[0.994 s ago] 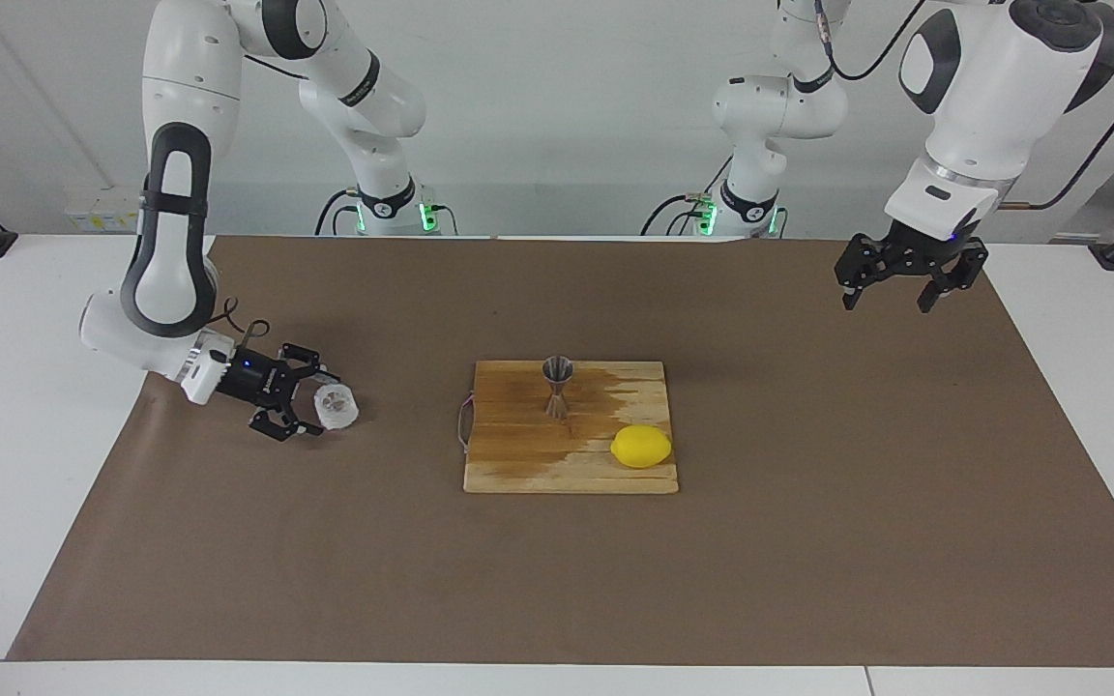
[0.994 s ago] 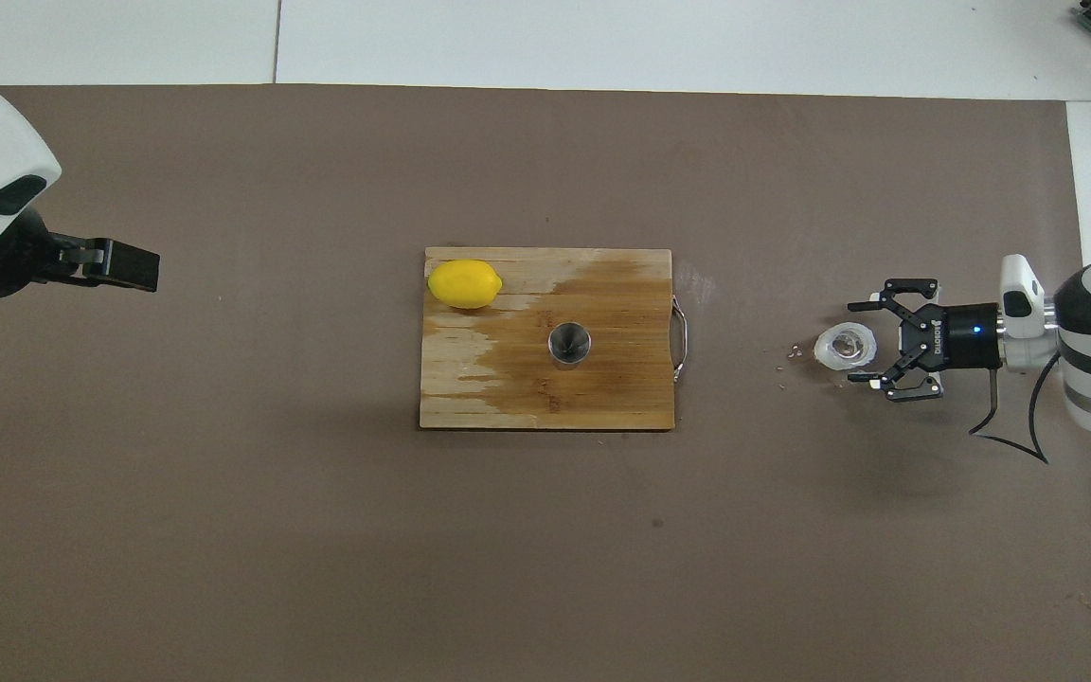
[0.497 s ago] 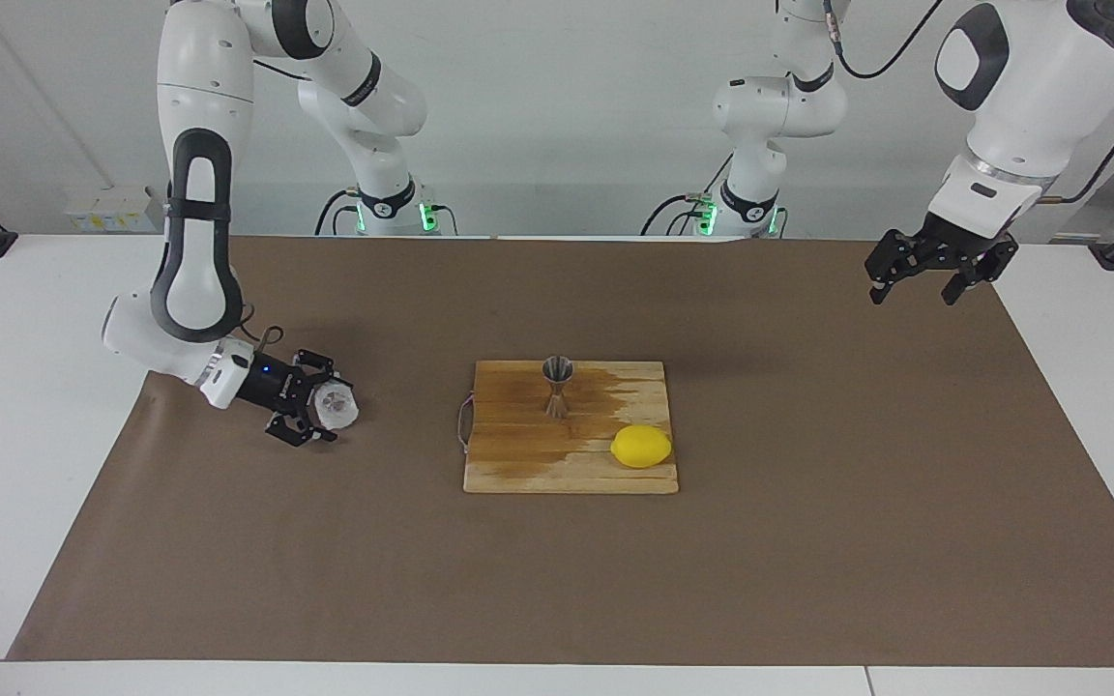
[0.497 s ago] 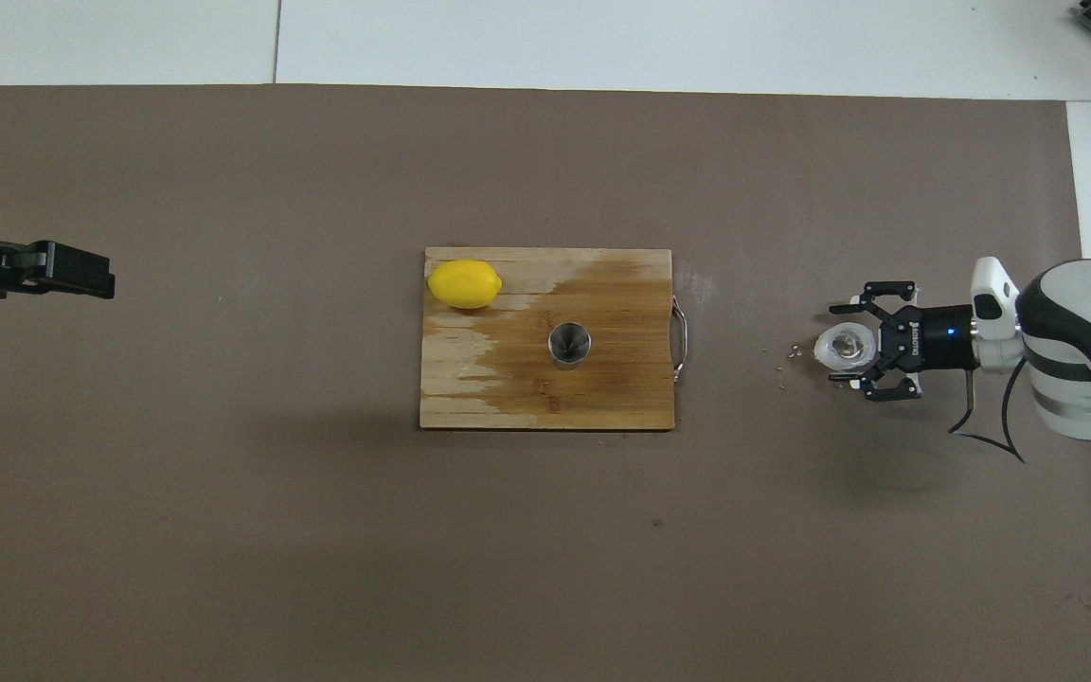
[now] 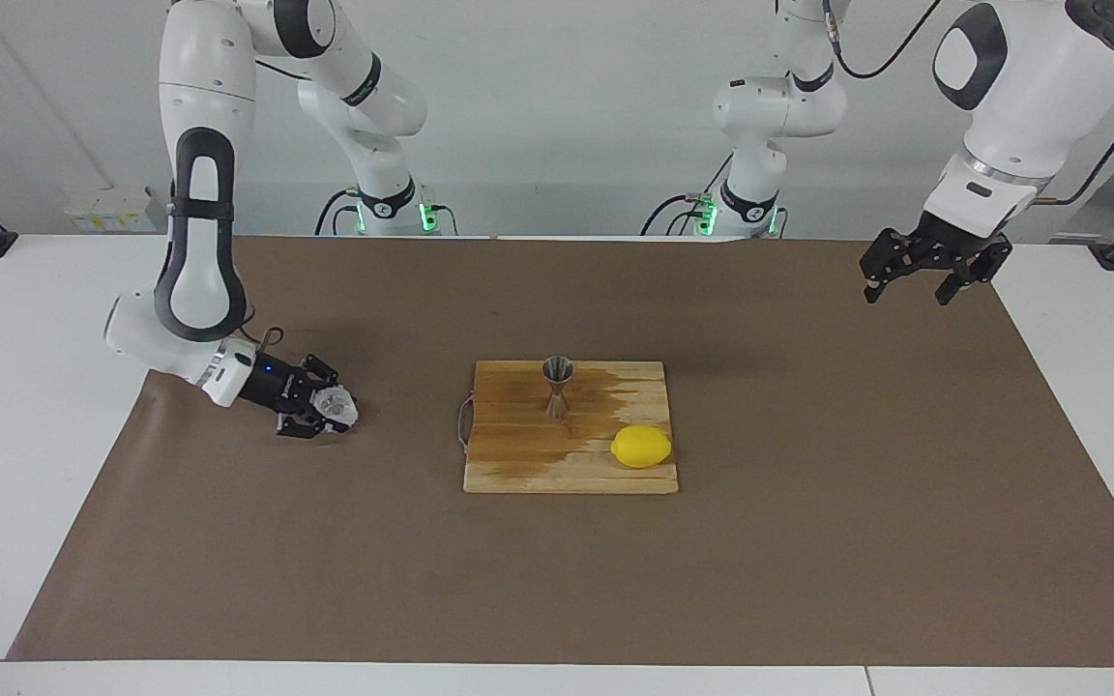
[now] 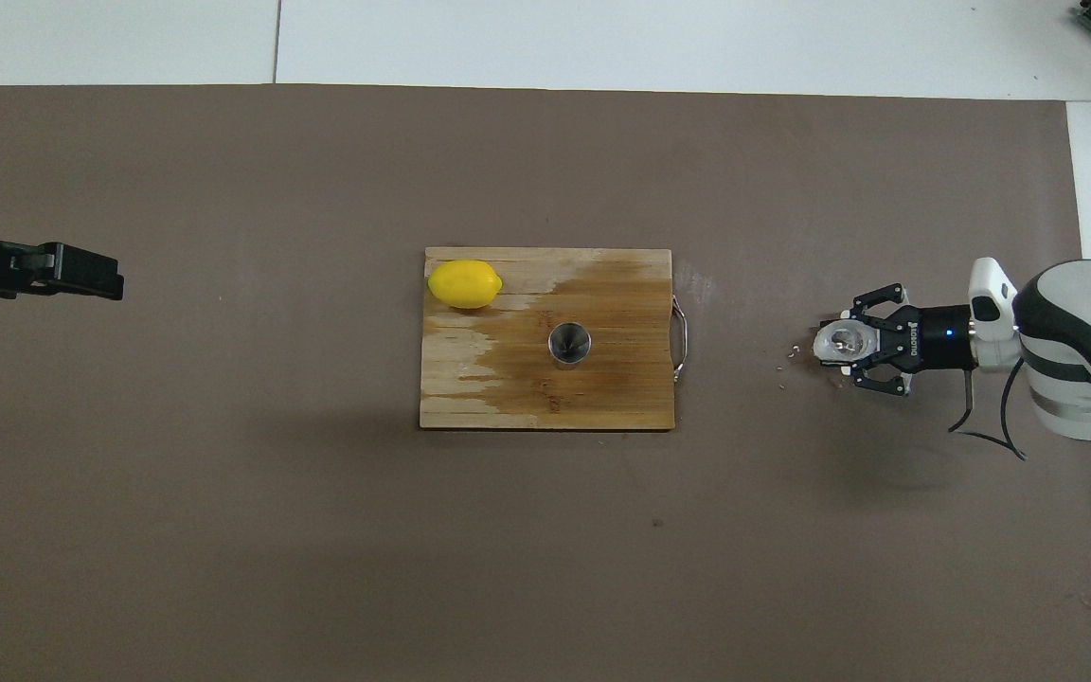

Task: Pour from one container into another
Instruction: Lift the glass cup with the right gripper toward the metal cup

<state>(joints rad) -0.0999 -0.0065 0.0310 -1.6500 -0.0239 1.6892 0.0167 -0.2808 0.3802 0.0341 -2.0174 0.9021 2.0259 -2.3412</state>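
Translucent cup: pinched at its ribbed sides by the right gripper, low on the brown mat toward the right arm's end of the table; contact with the mat cannot be told.
Right gripper's grip: fingers pressed in on the cup from both sides, the arm reaching in at a downward slant.
Slip risk: faceted, thin-looking walls may be squeezed out of the fingers or buckled if too much force is applied during the lift.
Crumbs: small bits are seen on the mat just beside the cup, so a tilt in transit could scatter more.
Steel jigger: standing upright on the wooden board, well apart from the cup; its narrow waist and small mouth mean it could be knocked over or missed by a hasty pour.
Lemon: resting on the same board, near the jigger, and it could be nudged.
Left gripper: held spread in the air over the mat's left-arm end, waiting.
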